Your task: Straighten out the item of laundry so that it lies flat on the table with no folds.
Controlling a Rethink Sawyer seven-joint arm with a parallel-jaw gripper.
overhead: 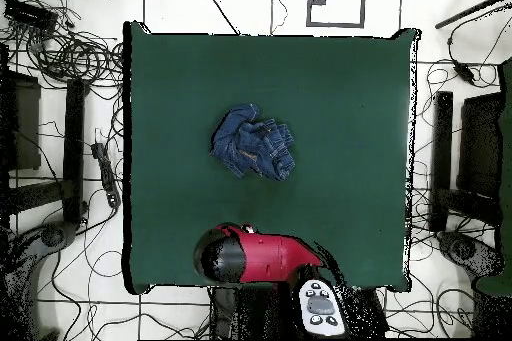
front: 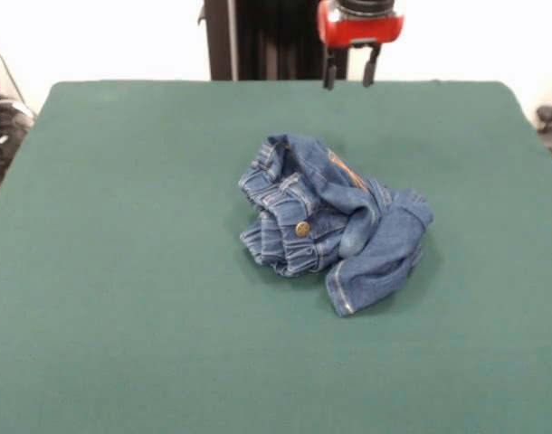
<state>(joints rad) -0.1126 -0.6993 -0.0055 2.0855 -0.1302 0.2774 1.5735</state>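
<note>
Green felt covers the table (front: 122, 271) edge to edge in my front view, and its left half is bare cloth. Moving right, I reach the jeans (front: 335, 217), a crumpled blue denim heap just right of the table's middle. Gathered waistband (front: 280, 194) sits on the heap's left side, bunched in ridges, with the brass button (front: 302, 229) showing at about 9 o'clock from the heap's middle. Orange stitching runs along a seam near 12 o'clock. One pant leg is folded over and runs out toward 5 o'clock, its hem (front: 346, 303) turned up at the near end. Another lump of denim sits at 3 o'clock. Faded pale patches show on the folds. Not flat, many folds.

Gripper (front: 349, 68) hangs at 12 o'clock from the jeans, well apart from them and clear of the cloth, under the red arm (front: 359, 23). I see its two dark fingers (front: 330, 70) spread with a gap between them, holding nothing.

Overhead view: cables (overhead: 70, 52) pile on the floor at far left. Table (overhead: 340, 107) fills the middle, jeans (overhead: 252, 143) a bit left of and above its middle. Red arm (overhead: 265, 255) lies at 6 o'clock from the jeans, over the table's bottom edge; I can't make out the gripper itself from up here.
</note>
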